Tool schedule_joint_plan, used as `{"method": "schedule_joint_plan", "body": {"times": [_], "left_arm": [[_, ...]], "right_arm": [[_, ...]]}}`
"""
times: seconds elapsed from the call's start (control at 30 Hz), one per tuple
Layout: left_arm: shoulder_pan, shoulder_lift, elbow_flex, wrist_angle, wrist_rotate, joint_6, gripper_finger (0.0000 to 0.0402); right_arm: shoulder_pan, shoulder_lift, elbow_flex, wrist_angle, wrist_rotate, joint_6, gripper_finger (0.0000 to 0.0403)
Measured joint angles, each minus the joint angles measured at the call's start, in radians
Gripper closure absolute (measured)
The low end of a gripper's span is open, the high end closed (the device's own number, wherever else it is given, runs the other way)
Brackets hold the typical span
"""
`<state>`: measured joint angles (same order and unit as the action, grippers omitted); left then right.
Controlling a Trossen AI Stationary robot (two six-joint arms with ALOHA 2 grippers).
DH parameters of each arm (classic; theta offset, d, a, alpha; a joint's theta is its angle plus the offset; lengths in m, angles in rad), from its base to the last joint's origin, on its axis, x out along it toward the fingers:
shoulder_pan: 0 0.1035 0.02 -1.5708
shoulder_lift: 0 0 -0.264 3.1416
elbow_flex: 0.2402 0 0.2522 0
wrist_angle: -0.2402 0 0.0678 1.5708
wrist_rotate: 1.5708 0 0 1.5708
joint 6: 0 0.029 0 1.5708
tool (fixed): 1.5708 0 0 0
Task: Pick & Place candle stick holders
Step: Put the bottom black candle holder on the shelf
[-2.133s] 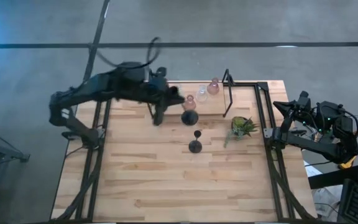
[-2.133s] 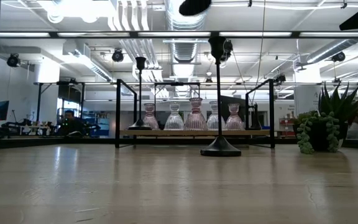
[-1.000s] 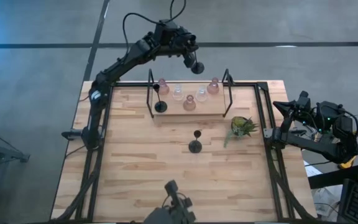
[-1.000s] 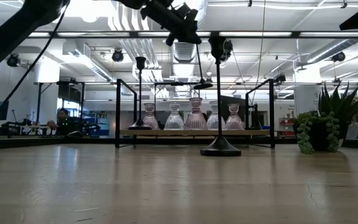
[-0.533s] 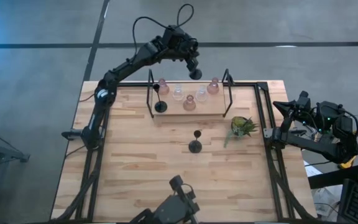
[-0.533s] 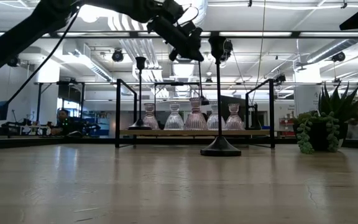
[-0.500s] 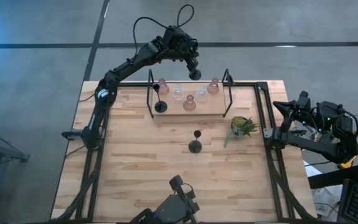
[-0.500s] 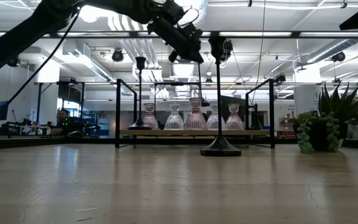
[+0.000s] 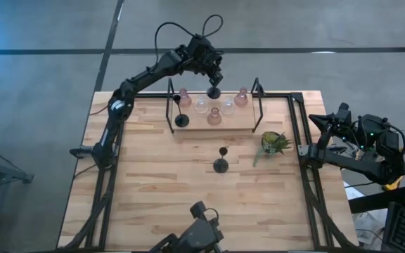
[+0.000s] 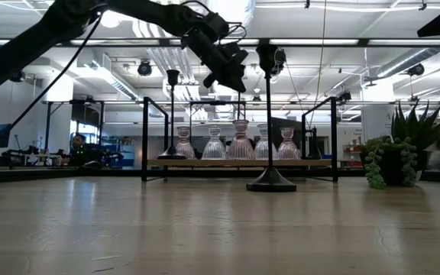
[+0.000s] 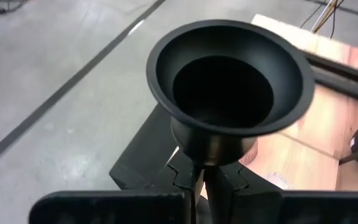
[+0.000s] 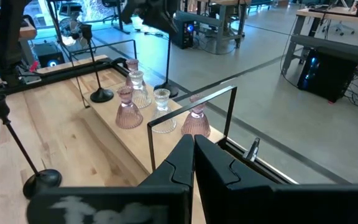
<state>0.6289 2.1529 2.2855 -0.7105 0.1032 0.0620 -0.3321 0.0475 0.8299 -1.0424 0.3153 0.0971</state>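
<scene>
My left gripper [image 9: 209, 70] is high over the far side of the rack [image 9: 213, 128], shut on a black candle stick holder whose round base [image 9: 214, 92] hangs behind the glass holders. Its cup [image 11: 229, 81] fills the left wrist view. A second black holder [image 9: 181, 120] stands on the rack's left end by its base, beside pink and clear glass holders [image 9: 214, 116]. A third black holder [image 9: 221, 165] stands on the table. My right gripper [image 9: 325, 121] waits shut and empty off the table's right edge; its own wrist view [image 12: 193, 148] shows it too. My left gripper pinches the holder's thin stem right under the cup [image 11: 211, 153] between its two fingers. The fingers slant down from the far left and lie across the stem. The holder hangs upright below them, cup up, its stem [image 10: 240, 103] clear of the rack.
A small green plant [image 9: 274, 143] stands at the right of the rack. The rack's black wire frame [image 9: 259, 105] rises at both ends. A dark device [image 9: 197, 237] pokes in at the table's near edge. Bare wood lies in the near half of the table.
My left gripper has come down and toward the far edge, bringing the black holder from the near side of the glass holders to behind them. The holder stays upright and shut in the fingers.
</scene>
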Motion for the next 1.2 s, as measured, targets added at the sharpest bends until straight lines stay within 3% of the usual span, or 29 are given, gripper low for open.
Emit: {"method": "schedule_joint_plan", "body": {"times": [0.33,1.2], "left_arm": [[-0.006,-0.03,-0.159,0.149,0.065,-0.033,0.0386],[0.007,-0.035,-0.221,0.175,0.029,-0.031,0.0386]], "right_arm": [[0.0,0.0,0.0,0.0,0.0,0.0,0.0394],[0.0,0.0,0.0,0.0,0.0,0.0,0.0394]]}}
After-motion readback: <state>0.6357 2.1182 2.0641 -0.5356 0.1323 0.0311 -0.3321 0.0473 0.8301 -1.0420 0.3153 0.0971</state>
